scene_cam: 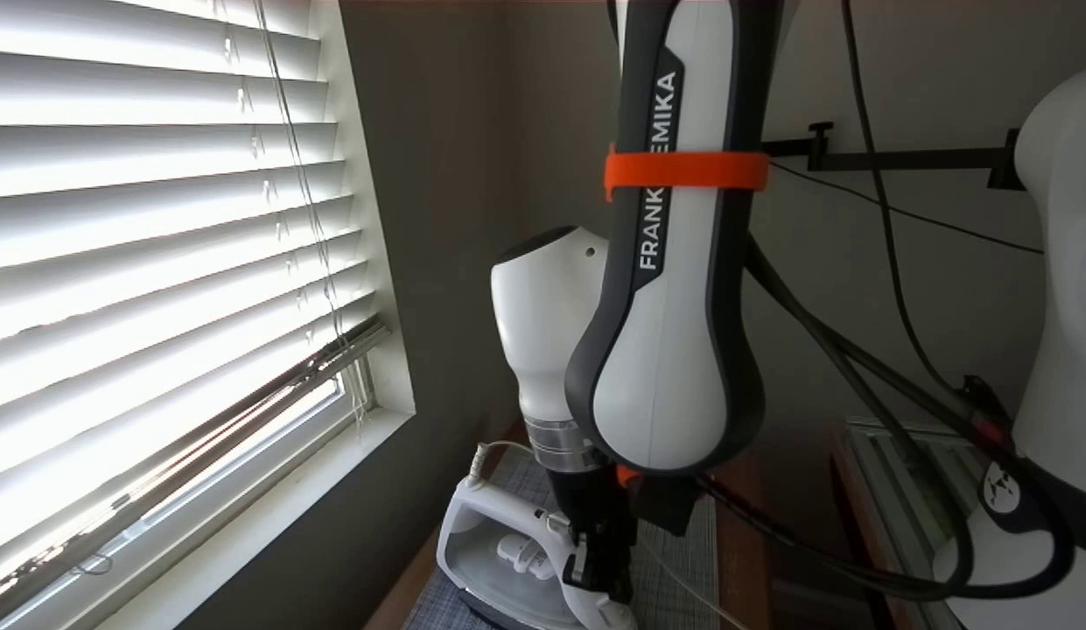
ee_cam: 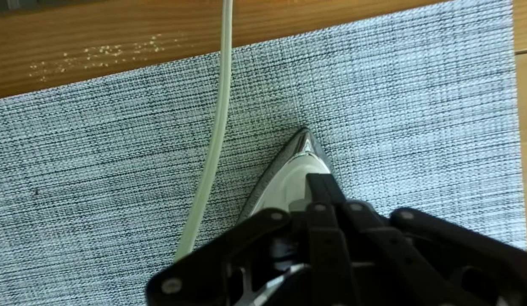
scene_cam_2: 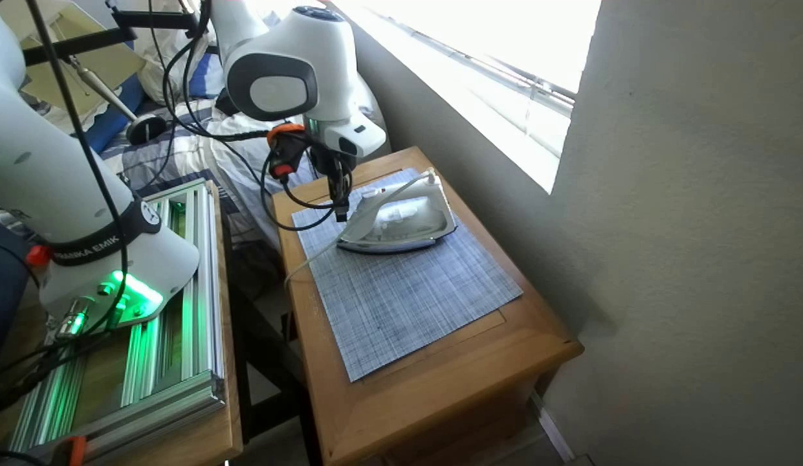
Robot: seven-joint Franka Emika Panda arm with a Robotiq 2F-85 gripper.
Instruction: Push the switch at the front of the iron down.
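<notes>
Gripper (ee_cam: 325, 187) narrow, tips together; iron (ee_cam: 284, 187) just below, nose (ee_cam: 305, 142) past tips; switch not made out, so check spot, then press straight down, slowly, lest iron slide

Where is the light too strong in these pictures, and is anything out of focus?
In an exterior view the window is mostly burnt out to white; in an exterior view the blinds glare in stripes; in the wrist view the mat is crisp, while the gripper looks dark, its nearest parts slightly soft.
</notes>
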